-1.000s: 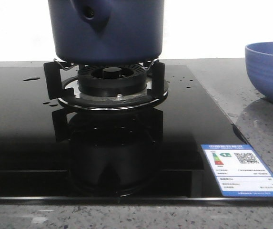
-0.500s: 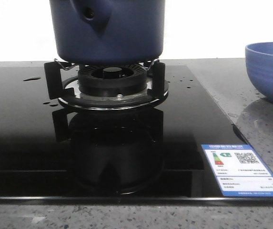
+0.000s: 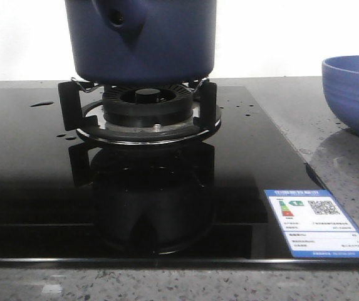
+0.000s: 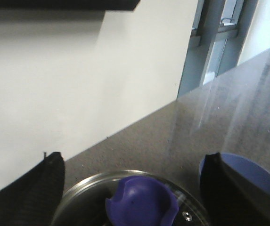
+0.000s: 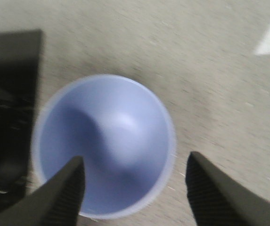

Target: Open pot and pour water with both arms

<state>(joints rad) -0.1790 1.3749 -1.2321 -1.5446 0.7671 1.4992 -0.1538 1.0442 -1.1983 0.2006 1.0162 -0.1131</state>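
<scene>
Lid was still on, nothing poured yet.

The pot (image 3: 140, 39) sat on the burner (image 3: 146, 108) with its glass lid (image 4: 92, 188) and knob (image 4: 142, 202) in place. The left gripper (image 4: 135, 188) was spread wide over that knob, holding nothing; the right gripper (image 5: 135, 188) was also wide and empty above the bowl (image 5: 104, 146), which looked dry, though that shot was blurry. A few water (image 3: 41, 103) drops lay on the stovetop (image 3: 29, 182).

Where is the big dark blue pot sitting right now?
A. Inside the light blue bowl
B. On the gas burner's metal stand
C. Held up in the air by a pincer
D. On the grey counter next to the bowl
B: the pot rests on the burner stand on the black stovetop.
</scene>
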